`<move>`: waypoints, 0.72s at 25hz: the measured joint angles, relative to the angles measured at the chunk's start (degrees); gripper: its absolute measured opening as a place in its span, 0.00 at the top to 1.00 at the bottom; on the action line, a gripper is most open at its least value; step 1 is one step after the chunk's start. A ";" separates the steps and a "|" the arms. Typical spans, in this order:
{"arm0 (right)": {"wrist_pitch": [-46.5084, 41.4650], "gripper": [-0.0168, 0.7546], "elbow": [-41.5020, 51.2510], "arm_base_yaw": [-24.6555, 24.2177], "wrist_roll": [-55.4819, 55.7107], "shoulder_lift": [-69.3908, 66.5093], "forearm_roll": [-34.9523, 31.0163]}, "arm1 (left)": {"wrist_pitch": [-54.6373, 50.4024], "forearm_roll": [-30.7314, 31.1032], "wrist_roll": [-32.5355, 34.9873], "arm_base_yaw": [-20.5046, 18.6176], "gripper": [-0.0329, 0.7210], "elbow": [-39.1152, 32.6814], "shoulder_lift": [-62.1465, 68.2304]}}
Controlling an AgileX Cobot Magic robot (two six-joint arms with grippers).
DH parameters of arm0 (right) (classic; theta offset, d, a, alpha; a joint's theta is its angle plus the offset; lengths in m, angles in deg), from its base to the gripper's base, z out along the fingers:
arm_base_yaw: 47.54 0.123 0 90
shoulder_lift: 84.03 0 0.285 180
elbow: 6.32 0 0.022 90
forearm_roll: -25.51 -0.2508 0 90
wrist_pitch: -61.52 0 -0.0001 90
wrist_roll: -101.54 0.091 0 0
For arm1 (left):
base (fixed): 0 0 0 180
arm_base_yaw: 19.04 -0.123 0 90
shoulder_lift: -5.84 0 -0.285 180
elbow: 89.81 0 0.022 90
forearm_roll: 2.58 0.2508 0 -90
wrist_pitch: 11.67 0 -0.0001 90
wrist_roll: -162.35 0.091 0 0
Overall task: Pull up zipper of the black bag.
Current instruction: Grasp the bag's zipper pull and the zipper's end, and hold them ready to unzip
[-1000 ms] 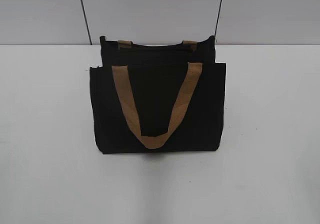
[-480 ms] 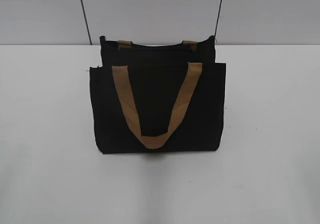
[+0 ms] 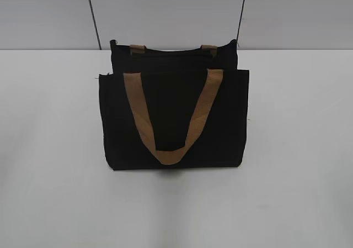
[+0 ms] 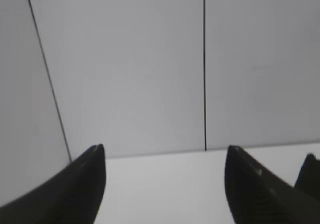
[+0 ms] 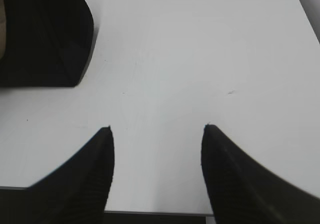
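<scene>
Standing upright on the worktop (image 3: 298, 148), the bag (image 3: 174, 121) kept its top edge reachable; both grippers (image 4: 165, 156) (image 5: 157, 129) gaped empty, and the zipper was perhaps hidden.

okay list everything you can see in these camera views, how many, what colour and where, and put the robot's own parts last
black bag: one, black fabric, standing mid-table in the exterior view; a corner also shows top left in the right wrist view.
strap handles: two, tan-brown; the near one loops down over the bag's front, the far one shows only as two short ends at the bag's far edge.
zipper: pull tab not visible in any view.
table: one, white, under the bag.
wall panels: pale grey with dark vertical seams, behind the table.
left gripper: one, black, jaws apart, empty, facing the wall.
right gripper: one, black, jaws apart, empty, over bare table beside the bag.
</scene>
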 joint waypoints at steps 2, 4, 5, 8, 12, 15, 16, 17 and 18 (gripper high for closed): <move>0.00 0.41 0.00 0.00 0.00 0.00 0.00 | 10.89 0.42 -0.05 0.18 0.24 -3.63 4.34; 0.00 0.41 0.00 0.00 0.00 0.00 0.00 | 22.55 1.13 -0.05 0.22 0.25 -7.74 8.70; 0.00 0.41 0.00 0.00 0.00 0.00 0.00 | 27.29 1.13 -0.12 0.22 0.25 -10.11 10.94; 0.00 0.41 0.00 0.00 0.00 0.00 0.05 | 41.87 1.21 -1.83 0.22 0.25 -15.80 20.79; 0.00 0.41 0.00 0.00 0.00 0.00 0.00 | 54.61 7.80 -2.84 0.05 0.25 -18.06 37.43; 0.00 0.41 0.00 0.00 0.00 0.00 0.05 | 65.45 15.80 -3.26 -0.98 0.25 -18.01 47.97; 0.00 0.41 0.00 0.00 0.00 0.00 0.05 | 68.01 18.66 -4.15 -1.21 0.25 -17.55 52.88; 0.00 0.41 0.00 0.00 0.00 0.00 0.05 | 69.60 20.86 -5.00 -1.26 0.25 -17.07 56.32; 0.00 0.41 0.00 0.00 0.00 0.00 0.05 | 70.93 23.50 -6.28 -1.33 0.25 -16.49 60.22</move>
